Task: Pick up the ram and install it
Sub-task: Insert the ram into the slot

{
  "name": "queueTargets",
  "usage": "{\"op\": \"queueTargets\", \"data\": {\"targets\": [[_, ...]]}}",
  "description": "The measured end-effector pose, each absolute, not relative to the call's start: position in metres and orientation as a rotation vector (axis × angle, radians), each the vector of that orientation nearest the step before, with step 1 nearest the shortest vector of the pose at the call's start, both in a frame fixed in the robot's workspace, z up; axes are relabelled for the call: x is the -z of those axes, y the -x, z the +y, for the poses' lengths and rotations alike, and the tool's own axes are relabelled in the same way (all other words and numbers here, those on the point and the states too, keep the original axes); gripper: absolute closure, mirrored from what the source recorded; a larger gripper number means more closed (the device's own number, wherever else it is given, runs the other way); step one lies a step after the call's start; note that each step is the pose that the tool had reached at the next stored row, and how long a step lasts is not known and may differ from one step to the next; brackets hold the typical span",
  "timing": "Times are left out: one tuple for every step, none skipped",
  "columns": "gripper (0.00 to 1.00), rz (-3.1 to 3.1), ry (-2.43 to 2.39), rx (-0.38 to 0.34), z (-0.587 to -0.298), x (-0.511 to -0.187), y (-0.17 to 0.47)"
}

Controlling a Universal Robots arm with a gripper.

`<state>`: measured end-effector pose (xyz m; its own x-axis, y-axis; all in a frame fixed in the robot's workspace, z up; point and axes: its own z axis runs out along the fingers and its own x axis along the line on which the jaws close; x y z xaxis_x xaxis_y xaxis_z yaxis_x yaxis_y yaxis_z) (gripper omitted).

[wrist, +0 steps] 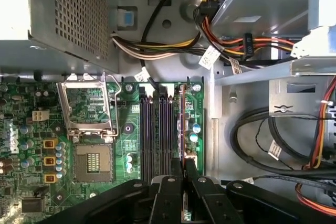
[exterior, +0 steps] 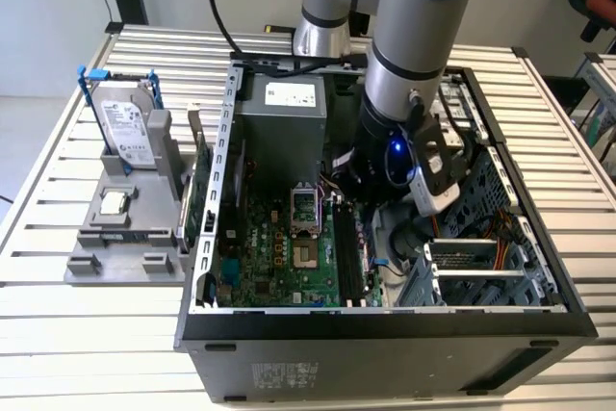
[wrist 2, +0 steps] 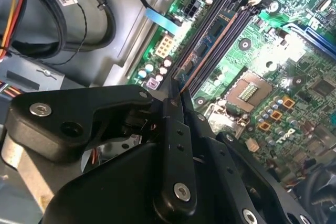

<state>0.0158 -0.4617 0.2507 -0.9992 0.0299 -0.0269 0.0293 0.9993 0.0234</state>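
1. Exterior view: the arm (exterior: 414,64) reaches down into the open computer case (exterior: 385,329), which lies on its side on a slatted table (exterior: 58,334). The wrist sits over the motherboard (exterior: 279,257), close to the memory slots (exterior: 348,257).
2. Gripper (wrist: 183,174) in both wrist views: black fingers (wrist: 170,198) drawn close together, clamped on the thin edge of the ram (wrist: 183,129). Same grasp in the second wrist view, gripper (wrist 2: 176,95) closed on the ram (wrist 2: 210,38), fingers (wrist 2: 176,145) upright above the board.
3. The ram stands on edge, aligned lengthwise with the slots. In the first wrist view it lies over the slot farthest from the CPU socket (wrist: 92,129), next to the strip of green board by the case wall. Whether it is fully seated or just resting in the slot, I cannot tell.
4. The neighbouring slots (wrist: 155,129) between the ram and the socket look unfilled. The socket cover frame is hinged up, contacts exposed.
5. Power supply (exterior: 282,122) is at the far end of the case in the exterior view; a cable bundle (wrist: 157,48) runs from it past the slot ends.
6. At the exterior view's left, outside the case, a grey holder (exterior: 125,228) carries an upright hard drive (exterior: 125,132) with a blue frame, and a small chip (exterior: 115,203) lies flat on it. A green expansion card (exterior: 197,204) stands between the holder and the case wall
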Motion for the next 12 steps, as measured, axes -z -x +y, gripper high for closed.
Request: {"op": "queueTargets", "data": {"targets": [[1.0,3.114,-0.047,-0.036,-0.462,-0.25,-0.015],[1.0,3.114,-0.048,-0.036,-0.462,-0.249,-0.015],[1.0,3.114,-0.048,-0.036,-0.462,-0.248,-0.015],[1.0,3.114,-0.049,-0.036,-0.462,-0.247,-0.015],[1.0,3.114,-0.05,-0.035,-0.462,-0.247,-0.015],[1.0,3.114,-0.051,-0.036,-0.462,-0.246,-0.015],[1.0,3.114,-0.052,-0.036,-0.462,-0.245,-0.014],[1.0,3.114,-0.055,-0.036,-0.462,-0.245,-0.013],[1.0,3.114,-0.058,-0.035,-0.463,-0.244,-0.013],[1.0,3.114,-0.061,-0.035,-0.463,-0.242,-0.013],[1.0,3.114,-0.063,-0.035,-0.464,-0.241,-0.013],[1.0,3.114,-0.064,-0.035,-0.464,-0.239,-0.013]]}}
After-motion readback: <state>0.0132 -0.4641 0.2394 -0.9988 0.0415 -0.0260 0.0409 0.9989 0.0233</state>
